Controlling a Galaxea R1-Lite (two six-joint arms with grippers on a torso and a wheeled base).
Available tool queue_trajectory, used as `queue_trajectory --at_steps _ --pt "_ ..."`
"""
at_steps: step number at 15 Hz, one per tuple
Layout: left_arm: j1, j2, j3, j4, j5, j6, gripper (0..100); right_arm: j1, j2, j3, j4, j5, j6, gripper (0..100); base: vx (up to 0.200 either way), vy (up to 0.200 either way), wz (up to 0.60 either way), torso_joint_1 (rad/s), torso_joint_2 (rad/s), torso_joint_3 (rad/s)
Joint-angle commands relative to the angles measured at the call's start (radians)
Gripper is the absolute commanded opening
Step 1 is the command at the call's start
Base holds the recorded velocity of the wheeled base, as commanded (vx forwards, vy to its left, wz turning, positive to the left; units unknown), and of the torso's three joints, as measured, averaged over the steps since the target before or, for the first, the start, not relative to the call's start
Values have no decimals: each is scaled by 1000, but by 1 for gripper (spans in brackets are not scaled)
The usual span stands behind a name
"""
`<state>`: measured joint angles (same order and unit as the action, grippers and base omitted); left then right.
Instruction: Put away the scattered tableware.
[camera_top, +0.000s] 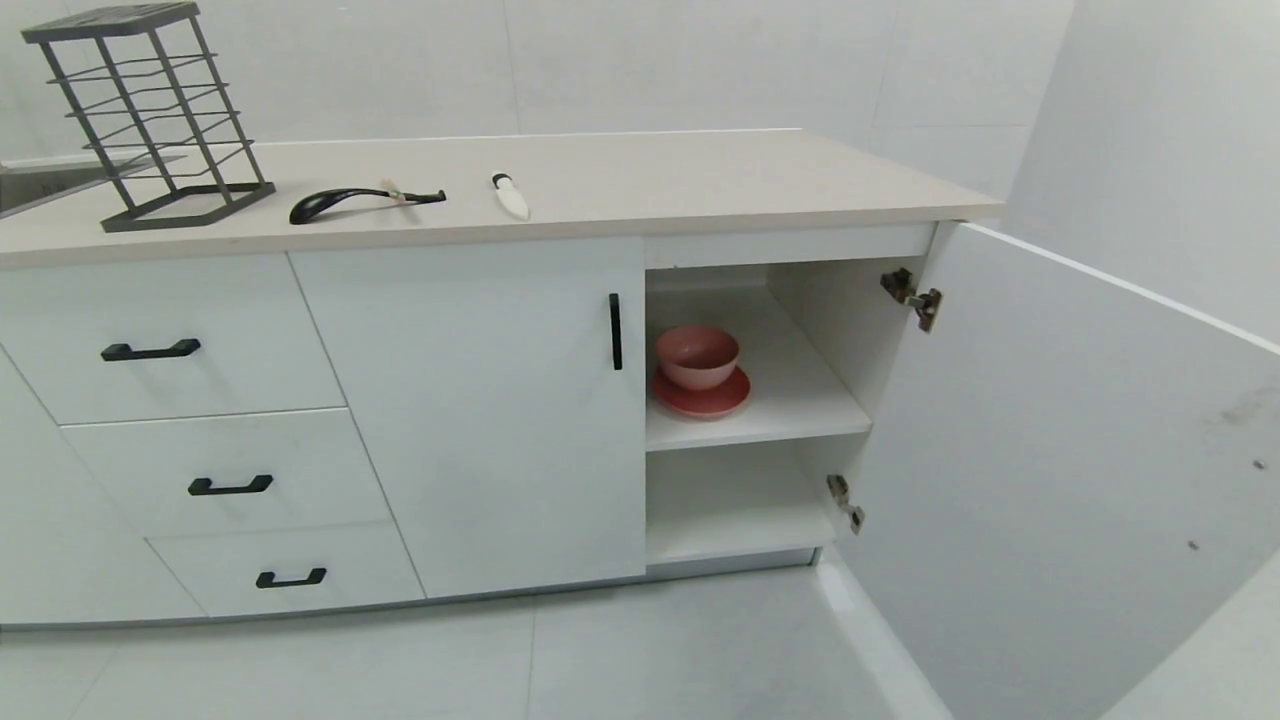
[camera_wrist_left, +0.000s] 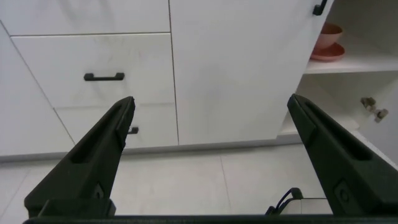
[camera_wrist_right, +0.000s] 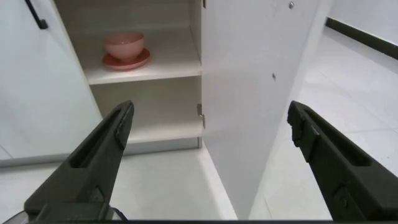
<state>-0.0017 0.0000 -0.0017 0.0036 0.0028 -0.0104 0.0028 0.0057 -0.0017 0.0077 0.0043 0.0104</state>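
A black long-handled spoon (camera_top: 320, 204) lies flat on the pale beige tabletop (camera_top: 700, 180), its rounded head toward the dark grey wire rack (camera_top: 150, 110) that stands upright near the tabletop's left end. A short pale stick-like piece crosses the spoon's handle; it is too small to tell what it is. Just to the right of the spoon's handle tip, apart from it, lies a small white utensil with a black end (camera_top: 510, 196). A sliver of a metal sink (camera_top: 40, 180) shows behind the rack at the edge of the head view.

Below the tabletop, the white cabinet's right-hand door (camera_top: 1050, 450) is swung wide open. On the upper shelf (camera_top: 790, 400) inside sits a round pink bowl (camera_top: 697, 355), upright on a flat red plate (camera_top: 700, 400), close to the closed middle door (camera_top: 480, 420) with its vertical black handle. To the left are three white drawers with black bar handles.

The left gripper (camera_wrist_left: 210, 102) hangs low over the pale floor tiles, jaws spread wide with nothing between them, facing the lower drawers and the closed door. The right gripper (camera_wrist_right: 210, 107) is likewise spread wide and holds nothing, facing the open compartment, with the bowl (camera_wrist_right: 124, 45) and plate (camera_wrist_right: 127, 61) on the shelf ahead.
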Motion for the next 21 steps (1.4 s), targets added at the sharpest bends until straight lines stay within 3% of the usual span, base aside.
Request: queue_trajectory --at_steps 1,2,3,21 --pt "0 0 0 1 0 0 100 -1 2 0 0 0 0 100 0 -200 0 2 2 2" --pt "0 0 0 1 0 0 100 -1 2 0 0 0 0 100 0 -200 0 2 2 7" --pt "0 0 0 1 0 0 100 -1 2 0 0 0 0 0 0 -200 0 2 2 -2" --pt "0 0 0 -1 8 -20 100 -1 2 0 0 10 -7 0 0 -200 0 2 3 2"
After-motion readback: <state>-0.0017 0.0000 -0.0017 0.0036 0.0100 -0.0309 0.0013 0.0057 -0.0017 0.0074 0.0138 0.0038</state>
